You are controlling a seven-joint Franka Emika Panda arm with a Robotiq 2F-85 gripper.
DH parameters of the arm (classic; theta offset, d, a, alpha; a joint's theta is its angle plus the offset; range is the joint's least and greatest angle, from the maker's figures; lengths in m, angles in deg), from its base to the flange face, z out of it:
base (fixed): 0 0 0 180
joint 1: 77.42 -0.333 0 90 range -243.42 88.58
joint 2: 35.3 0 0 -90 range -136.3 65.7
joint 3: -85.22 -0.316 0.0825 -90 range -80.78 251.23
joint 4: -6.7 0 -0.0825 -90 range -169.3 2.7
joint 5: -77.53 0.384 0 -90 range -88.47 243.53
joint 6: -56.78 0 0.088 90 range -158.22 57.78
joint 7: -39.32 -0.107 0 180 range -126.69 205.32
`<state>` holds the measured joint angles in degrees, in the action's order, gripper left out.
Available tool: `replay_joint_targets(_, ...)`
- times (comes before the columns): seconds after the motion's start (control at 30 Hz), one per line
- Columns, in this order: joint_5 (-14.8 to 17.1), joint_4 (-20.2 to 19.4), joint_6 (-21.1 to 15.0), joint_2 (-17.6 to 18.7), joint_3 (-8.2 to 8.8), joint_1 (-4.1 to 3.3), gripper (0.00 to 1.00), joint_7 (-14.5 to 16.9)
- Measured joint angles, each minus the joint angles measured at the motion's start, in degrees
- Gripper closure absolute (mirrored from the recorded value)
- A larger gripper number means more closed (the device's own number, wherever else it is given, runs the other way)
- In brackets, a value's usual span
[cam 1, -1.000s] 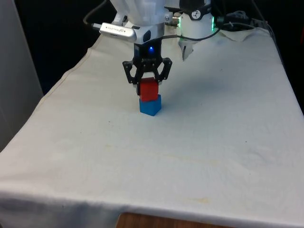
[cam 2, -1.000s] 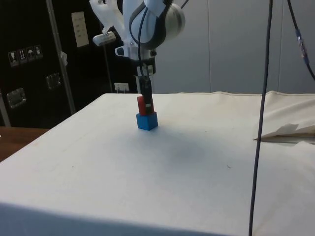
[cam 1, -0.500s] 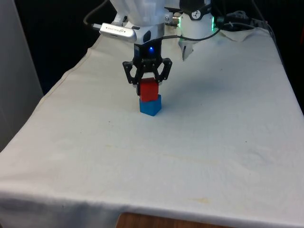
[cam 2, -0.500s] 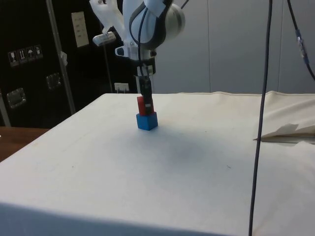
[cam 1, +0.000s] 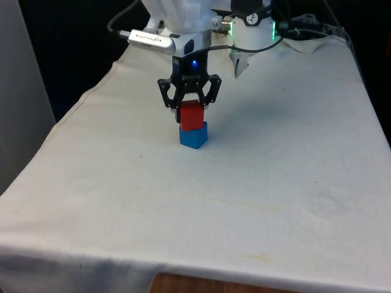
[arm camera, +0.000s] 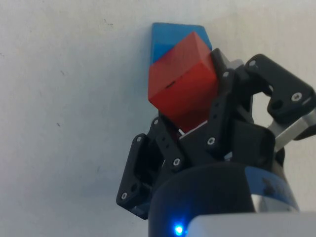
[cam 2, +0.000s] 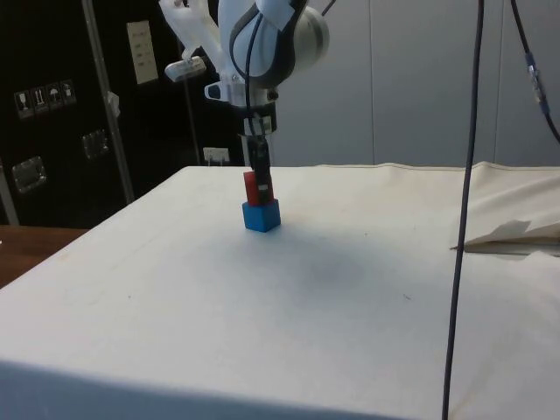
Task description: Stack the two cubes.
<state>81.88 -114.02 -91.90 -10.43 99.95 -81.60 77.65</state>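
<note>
The red cube [cam 1: 191, 116] sits on top of the blue cube [cam 1: 193, 137] on the white cloth, towards the far end of the table and a little to the front view's left of the middle. My gripper [cam 1: 191, 108] comes straight down over the stack, shut on the red cube from both sides. From the side, one finger [cam 2: 263, 184] covers part of the red cube [cam 2: 251, 186] above the blue cube [cam 2: 262, 215]. At the wrist, the red cube [arm camera: 182, 79] is held between the fingers, turned slightly against the blue cube [arm camera: 170, 37] below it.
White cloth table [cam 1: 256, 201] with open room all around the stack. Bunched cloth and cables [cam 1: 308, 33] lie at the far end on the front view's right. A black cable [cam 2: 464, 219] hangs down in the side view.
</note>
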Motion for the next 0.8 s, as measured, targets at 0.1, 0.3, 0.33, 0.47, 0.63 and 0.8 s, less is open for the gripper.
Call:
replay_joint_targets(0.1, 0.0, 0.0, 0.0, 0.0, 0.0, 0.0, 0.93, 0.0)
replay_joint_targets(0.3, 0.0, -0.1, 0.0, 0.0, 0.0, 0.0, 0.4, 0.0)
replay_joint_targets(0.33, 0.0, -0.1, 0.0, 0.1, 0.0, 0.0, 0.31, 0.0)
replay_joint_targets(0.47, 0.0, -0.1, 0.0, 0.1, 0.0, 0.0, 0.0, 0.0)
replay_joint_targets(0.63, 0.0, -0.1, 0.0, 0.1, 0.0, 0.0, 0.0, 0.0)
replay_joint_targets(0.8, 0.0, 0.1, 0.1, -0.3, 0.0, -0.06, 0.0, 0.0)
